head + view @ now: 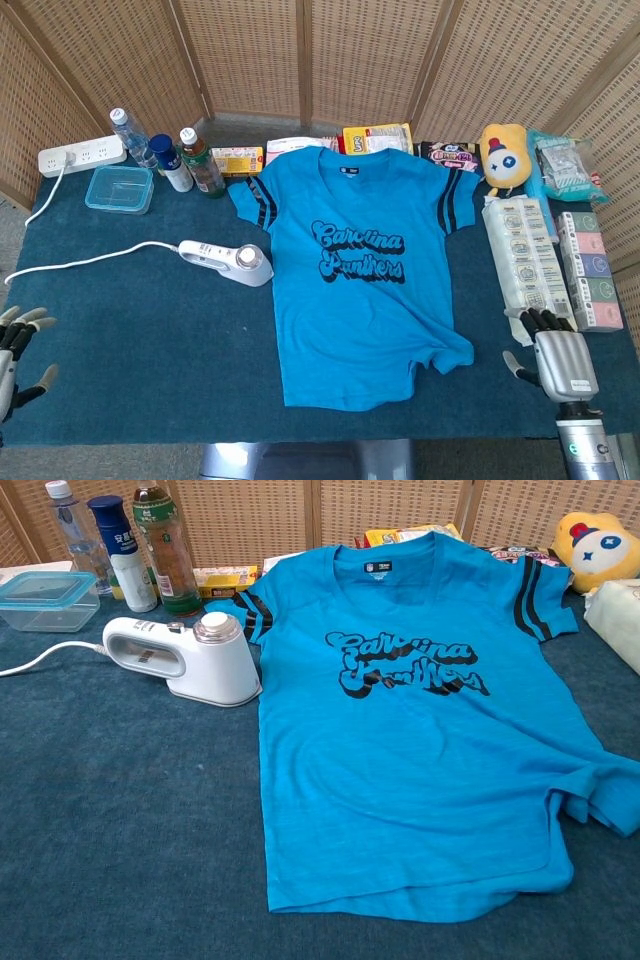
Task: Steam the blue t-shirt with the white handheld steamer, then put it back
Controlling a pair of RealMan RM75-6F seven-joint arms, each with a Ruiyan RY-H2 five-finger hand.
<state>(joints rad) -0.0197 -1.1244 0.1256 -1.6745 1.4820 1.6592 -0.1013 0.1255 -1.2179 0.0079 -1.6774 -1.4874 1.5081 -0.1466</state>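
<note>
Presently I record one blue short-sleeved t-shirt [365,270] lying flat, front up, on the dark blue cloth-covered table [190,350]; it serves as my landmark. Its chest print appears to read "Carolina Panthers" in dark script; the neck label is too small to read.

One white handheld steamer [226,260] stands upright on its base just beside the shirt's sleeve on the camera-left side, near it but not on the shirt body. Its one white cord [85,261] runs away from the shirt toward that table edge.

Beyond the steamer, further from the shirt's collar corner, I count three bottles: one clear water bottle [126,133], one dark blue-capped white bottle [170,163], one green-labelled drink bottle [201,162]. Their labels are unreadable. One clear lidded plastic box [119,189] and one white power strip [82,156] sit beside them.

On the shirt's opposite side I note one yellow plush toy [503,156] and one long white wrapped multipack [527,268]; the printing is illegible.

My left hand [14,352] sits at the table edge, well apart from the shirt and steamer, fingers spread, holding nothing. My right hand [561,360] sits near the shirt's hem corner, not touching it, fingers extended and empty.
</note>
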